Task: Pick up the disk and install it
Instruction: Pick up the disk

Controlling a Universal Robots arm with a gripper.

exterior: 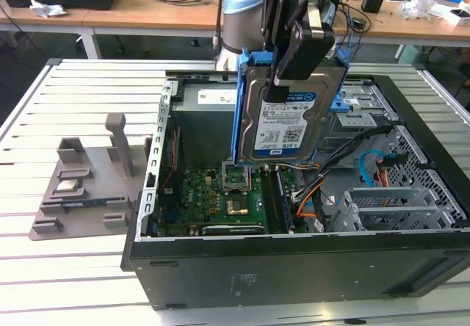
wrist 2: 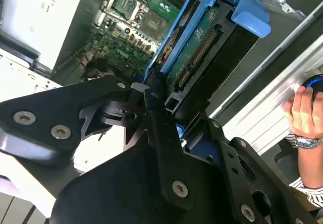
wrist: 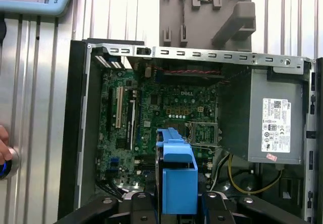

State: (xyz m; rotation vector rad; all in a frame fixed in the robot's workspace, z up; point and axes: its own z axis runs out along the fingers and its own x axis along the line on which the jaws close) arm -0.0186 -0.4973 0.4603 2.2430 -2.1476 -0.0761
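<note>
A slatted metal table (exterior: 88,91), with cluttered wooden tables (exterior: 147,17) behind it, carries an open computer case (exterior: 294,274), and a grey fixture tray (exterior: 81,194) lies just beside the case on the exterior view's left. Above the case's motherboard (exterior: 213,194) the end effector (exterior: 281,91) is clamped on the disk (exterior: 290,128), which hangs upright with its label facing outward. The second wrist view shows the disk's connector edge (wrist 2: 197,67) and a person's hand (wrist 2: 305,108) beside the case; the first wrist view shows the case's power supply (wrist: 272,128).
</note>
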